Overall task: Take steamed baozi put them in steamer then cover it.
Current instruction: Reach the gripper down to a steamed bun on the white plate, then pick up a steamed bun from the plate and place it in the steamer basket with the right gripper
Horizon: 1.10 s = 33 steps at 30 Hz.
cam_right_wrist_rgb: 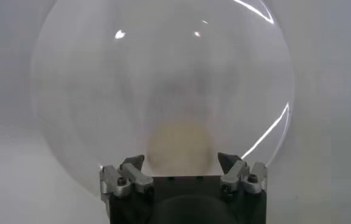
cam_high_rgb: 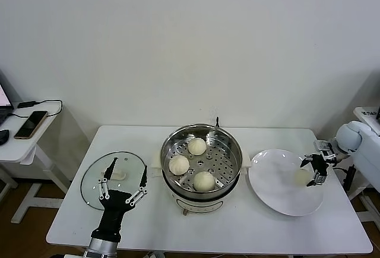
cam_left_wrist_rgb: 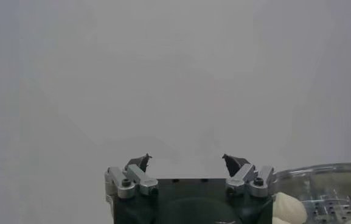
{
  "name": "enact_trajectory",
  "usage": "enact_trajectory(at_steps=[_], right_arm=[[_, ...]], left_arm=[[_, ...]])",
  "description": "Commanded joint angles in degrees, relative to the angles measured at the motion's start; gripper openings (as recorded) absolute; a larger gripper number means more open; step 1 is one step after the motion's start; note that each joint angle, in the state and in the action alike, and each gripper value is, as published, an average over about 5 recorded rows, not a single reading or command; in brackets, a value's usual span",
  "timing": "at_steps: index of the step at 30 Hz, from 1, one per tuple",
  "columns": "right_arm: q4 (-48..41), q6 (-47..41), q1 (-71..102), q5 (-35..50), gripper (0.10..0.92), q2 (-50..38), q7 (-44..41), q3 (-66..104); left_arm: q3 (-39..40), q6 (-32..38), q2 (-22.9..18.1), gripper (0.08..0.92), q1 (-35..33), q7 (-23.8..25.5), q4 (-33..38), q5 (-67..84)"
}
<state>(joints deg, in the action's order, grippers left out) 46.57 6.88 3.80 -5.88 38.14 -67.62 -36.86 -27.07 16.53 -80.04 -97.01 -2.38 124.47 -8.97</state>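
Baozi loading nears its end on a white bench (cam_high_rgb: 249, 225).
From left: the left claw (cam_high_rgb: 123, 181) hangs wide open over the glass cover (cam_high_rgb: 95, 178), which lies flat beside the steamer (cam_high_rgb: 228, 145); three baozi (cam_high_rgb: 197, 146) sit on its perforated tray; on the white plate (cam_high_rgb: 270, 189) the right claw (cam_high_rgb: 313, 170) straddles the fourth bun (cam_right_wrist_rgb: 180, 146), fingers apart, not yet gripping. By this view, one bun and the covering are left.

The left gripper (cam_high_rgb: 123, 180) points forward high at the near left with fingers spread wide, while the right gripper (cam_high_rgb: 314, 169) reaches in from the right, fingers apart.
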Motion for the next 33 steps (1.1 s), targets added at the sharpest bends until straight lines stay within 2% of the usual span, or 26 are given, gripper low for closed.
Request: enact_trajectory(at_steps=[1,7,12,16,21,29,33], right_arm=[[-0.09,-0.12,0.55,0.35,0.748,0.32,1.05,-0.43],[1.81,-0.62,-1.10,1.09,0.692,-0.37,0.42,-2.10],[5.68,-0.63,-11.01,3.39,0.674,-1.45,-2.93,-8.59],[10.56,-1.96,-27.15,11.21,0.670,-0.40,-9.08,-22.39],[15.74,-5.37,-44.57,21.38,0.667,5.28,-13.98,-36.48],[24.31,-12.66,-53.78,36.74,0.659,15.95,-11.11,-46.47],[27.57,-14.82,-53.30,38.49,0.652,19.74,-8.73,-47.96]], left_arm=[[0.04,-0.03,-0.02,0.823,0.03,0.00,0.07,0.01],[0.07,-0.16,0.06,0.823,0.29,0.02,0.08,0.04],[0.27,-0.30,0.26,0.823,0.57,0.01,0.19,0.14],[0.55,-0.47,0.36,0.823,0.88,0.00,0.45,0.29],[0.79,-0.56,0.50,0.823,1.09,-0.02,0.56,0.42],[0.78,-0.57,0.67,0.823,1.22,-0.02,0.52,0.55],[0.88,-0.66,0.47,0.823,1.93,0.01,-0.06,0.64]])
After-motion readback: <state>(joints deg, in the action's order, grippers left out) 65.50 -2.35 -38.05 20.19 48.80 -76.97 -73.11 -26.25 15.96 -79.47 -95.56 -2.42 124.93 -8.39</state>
